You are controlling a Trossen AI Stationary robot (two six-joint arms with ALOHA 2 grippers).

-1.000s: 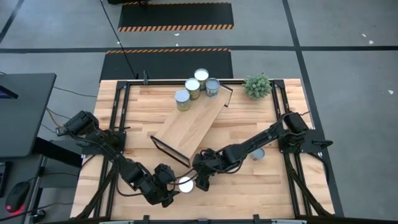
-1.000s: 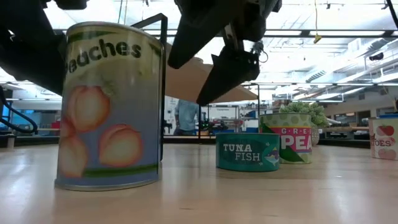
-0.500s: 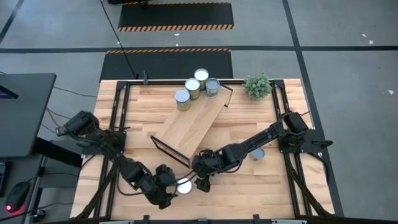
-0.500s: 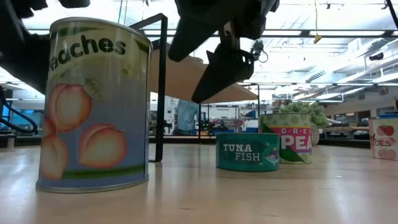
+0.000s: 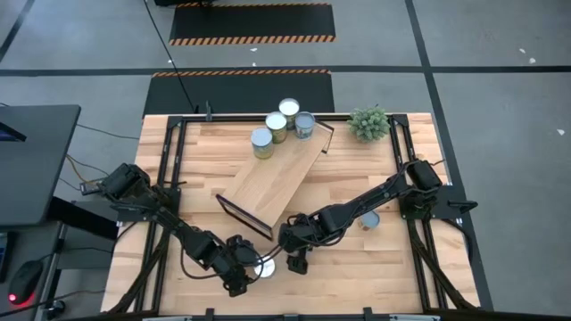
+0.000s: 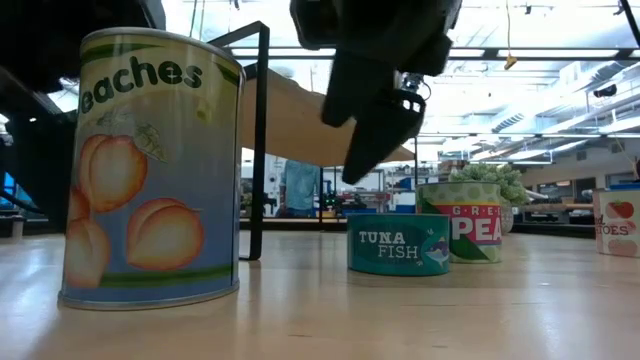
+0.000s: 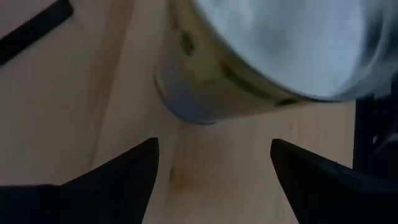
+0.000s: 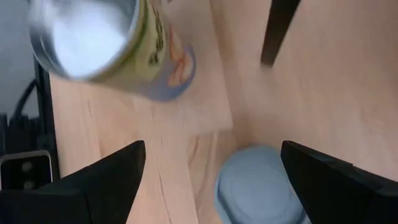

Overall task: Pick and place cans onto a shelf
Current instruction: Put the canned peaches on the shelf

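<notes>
Table point(image 5: 375, 267): peach can point(image 5: 264, 265) upright by shelf point(image 5: 277, 178); my L gripper point(image 5: 252, 268) spread beside it, R gripper point(image 5: 297, 261) spread nearby.

- Peaches can point(image 6: 150, 170): pale blue-grey label with orange peaches, green band, dark lettering, silvery top
- Tuna can point(image 6: 398, 243): teal, white lettering
- Peas can point(image 6: 473, 235): green with a red band, white letters
- Shelf point(image 5: 277, 181): light wood, black frame ends
- Plant point(image 5: 369, 122): green
- Floor tape point(image 5: 252, 39): orange-and-black stripes
</notes>
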